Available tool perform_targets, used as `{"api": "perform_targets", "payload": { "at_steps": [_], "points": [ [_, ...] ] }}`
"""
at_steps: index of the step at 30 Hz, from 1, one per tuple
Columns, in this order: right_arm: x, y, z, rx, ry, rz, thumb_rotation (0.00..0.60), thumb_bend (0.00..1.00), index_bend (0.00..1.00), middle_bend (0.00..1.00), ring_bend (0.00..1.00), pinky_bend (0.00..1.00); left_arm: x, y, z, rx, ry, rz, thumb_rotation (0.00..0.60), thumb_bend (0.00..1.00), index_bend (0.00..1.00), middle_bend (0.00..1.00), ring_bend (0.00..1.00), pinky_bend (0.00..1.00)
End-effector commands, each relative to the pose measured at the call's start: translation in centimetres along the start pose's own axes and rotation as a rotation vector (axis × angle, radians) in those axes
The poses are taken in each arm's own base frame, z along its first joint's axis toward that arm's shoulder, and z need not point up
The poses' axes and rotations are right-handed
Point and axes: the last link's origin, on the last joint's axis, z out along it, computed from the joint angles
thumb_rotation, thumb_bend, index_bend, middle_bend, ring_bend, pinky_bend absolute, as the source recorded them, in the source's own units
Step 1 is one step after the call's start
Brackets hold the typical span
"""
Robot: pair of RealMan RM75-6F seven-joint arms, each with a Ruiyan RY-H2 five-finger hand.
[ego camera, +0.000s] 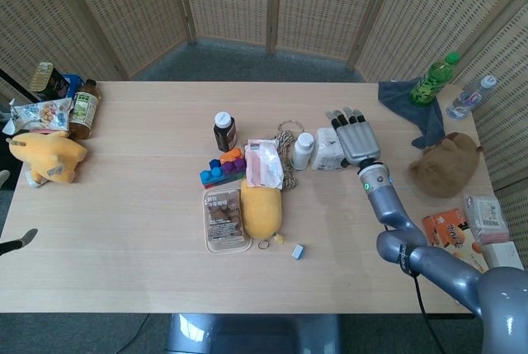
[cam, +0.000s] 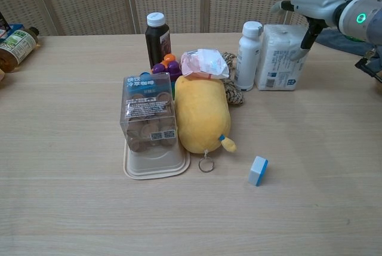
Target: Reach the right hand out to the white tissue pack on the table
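Note:
The white tissue pack [ego camera: 327,149] stands right of centre on the table, beside a white pill bottle [ego camera: 304,150]. My right hand [ego camera: 355,134] lies flat over the pack's right half with the fingers stretched out and apart, holding nothing. In the chest view the same hand [cam: 315,4] hovers at the top right corner of the tissue pack [cam: 280,59], thumb hanging down by its edge; I cannot tell whether it touches. Only fingertips of my left hand [ego camera: 18,242] show at the left edge, spread far apart with nothing between them.
A yellow plush [ego camera: 261,209], a clear coffee box [ego camera: 224,215], a pink packet [ego camera: 263,162], toy blocks [ego camera: 221,168] and a dark bottle [ego camera: 224,131] crowd the middle. A blue cloth [ego camera: 417,108], green bottle [ego camera: 434,78] and brown plush [ego camera: 445,162] lie right of the hand.

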Motion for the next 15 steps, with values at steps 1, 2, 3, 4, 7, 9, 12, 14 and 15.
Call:
{"api": "perform_targets", "payload": {
  "at_steps": [1, 2, 3, 4, 7, 9, 12, 14, 15],
  "points": [
    [-0.2, 0.3, 0.3, -0.004, -0.008, 0.069, 0.600, 0.00, 0.00, 0.00, 0.00, 0.00, -0.1, 0.1, -0.1, -0.001, -0.001, 0.002, 0.600, 0.00, 0.13, 0.00, 0.00, 0.00],
    [-0.2, 0.6, 0.2, -0.006, -0.009, 0.080, 0.600, 0.00, 0.00, 0.00, 0.00, 0.00, -0.1, 0.1, -0.1, -0.003, -0.002, 0.004, 0.600, 0.00, 0.13, 0.00, 0.00, 0.00],
    [-0.3, 0.8, 0.2, -0.007, -0.013, 0.088, 0.600, 0.00, 0.00, 0.00, 0.00, 0.00, -0.2, 0.1, -0.2, -0.004, -0.003, 0.004, 0.600, 0.00, 0.13, 0.00, 0.00, 0.00],
    [-0.3, 0.9, 0.1, -0.008, -0.017, 0.097, 0.600, 0.00, 0.00, 0.00, 0.00, 0.01, -0.2, 0.2, -0.2, -0.004, -0.004, 0.005, 0.600, 0.00, 0.13, 0.00, 0.00, 0.00],
    [-0.5, 1.2, 0.0, -0.007, -0.032, 0.130, 0.600, 0.00, 0.01, 0.07, 0.01, 0.08, -0.3, 0.2, -0.2, -0.006, -0.005, 0.007, 0.600, 0.00, 0.13, 0.00, 0.00, 0.00],
    [-0.7, 1.2, 0.0, -0.006, -0.039, 0.159, 0.600, 0.00, 0.07, 0.21, 0.10, 0.19, -0.3, 0.3, -0.3, -0.006, -0.005, 0.008, 0.600, 0.00, 0.13, 0.00, 0.00, 0.00],
    [-1.2, 1.4, -0.1, -0.011, -0.058, 0.177, 0.600, 0.00, 0.24, 0.42, 0.32, 0.35, -0.4, 0.3, -0.3, -0.008, -0.006, 0.012, 0.600, 0.00, 0.13, 0.00, 0.00, 0.00],
    [-1.5, 1.6, -0.1, -0.016, -0.052, 0.164, 0.600, 0.00, 0.34, 0.54, 0.45, 0.47, -0.5, 0.3, -0.3, -0.009, -0.008, 0.014, 0.600, 0.00, 0.13, 0.00, 0.00, 0.00],
    [-1.7, 1.7, -0.1, -0.018, -0.047, 0.157, 0.600, 0.00, 0.40, 0.61, 0.51, 0.53, -0.5, 0.4, -0.3, -0.009, -0.007, 0.014, 0.600, 0.00, 0.13, 0.00, 0.00, 0.00]
  ]
}}
